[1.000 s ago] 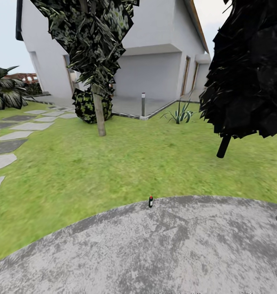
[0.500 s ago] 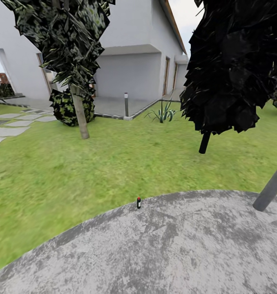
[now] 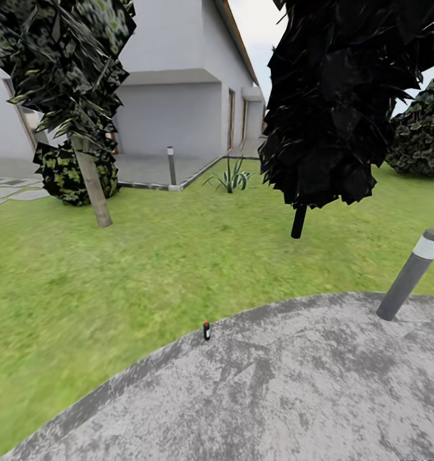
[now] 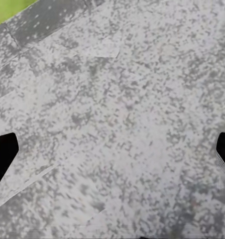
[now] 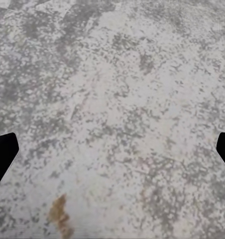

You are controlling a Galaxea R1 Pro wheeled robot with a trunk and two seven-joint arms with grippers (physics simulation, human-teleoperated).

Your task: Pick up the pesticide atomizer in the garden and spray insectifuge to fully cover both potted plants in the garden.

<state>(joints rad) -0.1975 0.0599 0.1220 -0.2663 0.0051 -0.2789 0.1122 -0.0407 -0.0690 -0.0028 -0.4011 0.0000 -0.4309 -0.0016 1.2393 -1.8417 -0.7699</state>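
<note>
Stone patio [image 3: 294,384] and lawn are sliding leftward as the head is turning right, bringing a lamp post [image 3: 409,275] into sight. Pesticide atomizer [image 3: 207,331] is standing upright at the patio's edge, still unreached; both tools are gaping wide, empty.

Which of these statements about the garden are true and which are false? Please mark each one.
1. The pesticide atomizer stands upright at the edge of the stone patio. True.
2. The left pincer holds the atomizer. False: it is open over bare stone.
3. A grey lamp post stands tilted at the patio's right side. True.
4. The atomizer lies flat in the middle of the lawn. False: it is upright at the patio's rim.
</note>
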